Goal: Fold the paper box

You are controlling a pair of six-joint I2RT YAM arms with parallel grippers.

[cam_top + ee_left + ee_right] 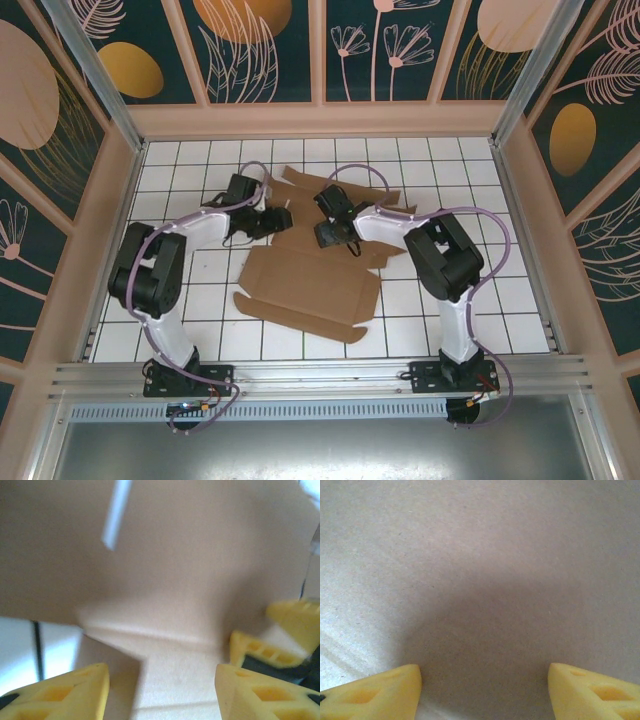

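Paper box (310,285) lying unfolded on white-tiled counter (520,320), between both arms. Left gripper (160,677) spread wide at its left edge, holding nothing; right gripper (484,675) likewise wide apart, empty, over cardboard.

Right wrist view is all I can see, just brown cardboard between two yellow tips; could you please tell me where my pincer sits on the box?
Observer: From the top view, the right pincer is over the far part of the paper box, a die-cut sheet lying on the tiled table.
Operator: Thank you. Where is the other arm?
Observer: The left pincer is just to the left of yours, also over the sheet's far part.
Operator: Is it open?
Observer: Yes. In the left wrist view its tips are wide apart over a crease, and your yellow fingers show close by at the right edge.
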